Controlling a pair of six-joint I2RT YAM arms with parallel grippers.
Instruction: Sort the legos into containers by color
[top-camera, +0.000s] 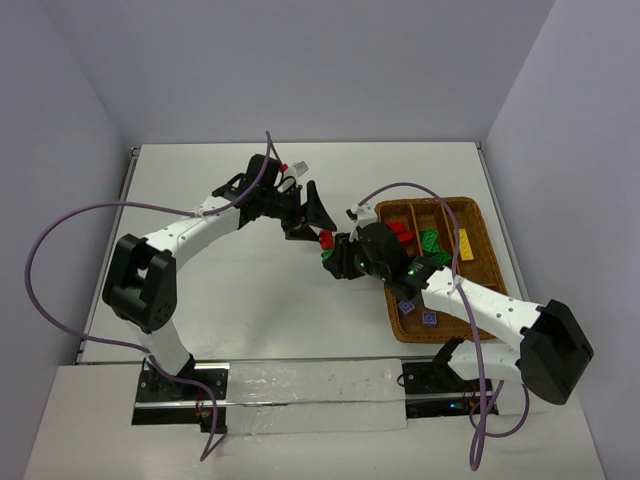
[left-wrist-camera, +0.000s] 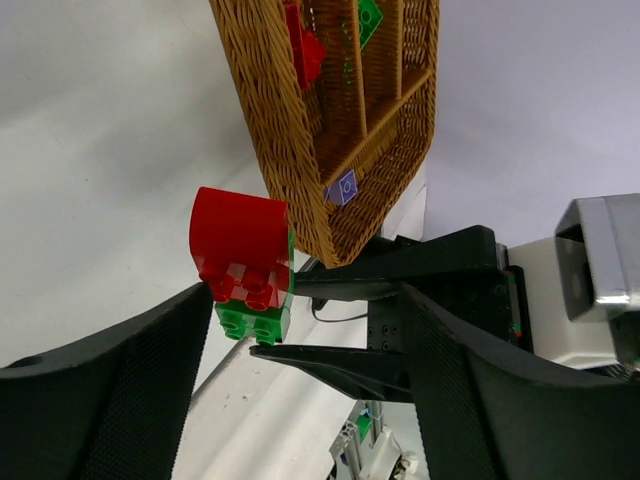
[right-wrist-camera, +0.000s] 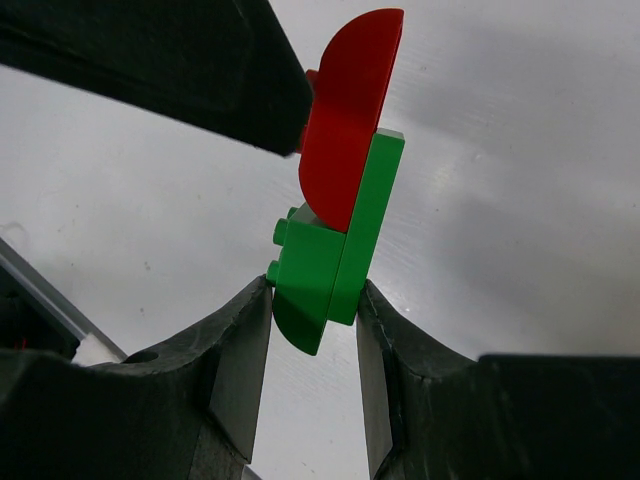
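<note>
I've got both arms meeting over the bench (top-camera: 250, 300), just off the left edge of the tray (top-camera: 430, 201). Red, green, yellow and purple bricks already lie in separate compartments there.

The right gripper (right-wrist-camera: 315, 290) is clenched on the lower end of the green brick (right-wrist-camera: 330, 250), one finger on each face. The red brick (right-wrist-camera: 350, 110) is stuck to it, so the pair is carried in the air, not resting on the bench. The pair's long axis runs straight out from the right gripper's fingertips. The red one is offset toward the far end, and its tip reaches past the green.

The left gripper (left-wrist-camera: 305, 295) is released, jaws wide. In its wrist view, one finger touches the studded side of the red brick. The other finger stands well apart on the opposite side, beyond the right gripper's fingers. So the red brick sits off-centre in that gap, hard against one finger.

As I read it, the job in hand is splitting the two colours. That turns on the left gripper taking only the free end of the red brick, beyond where the green backs it. If it closes lower down, I'd expect it to pinch both bricks together. The tray lies nearer the right arm, so the green brick looks the easier drop from here.
</note>
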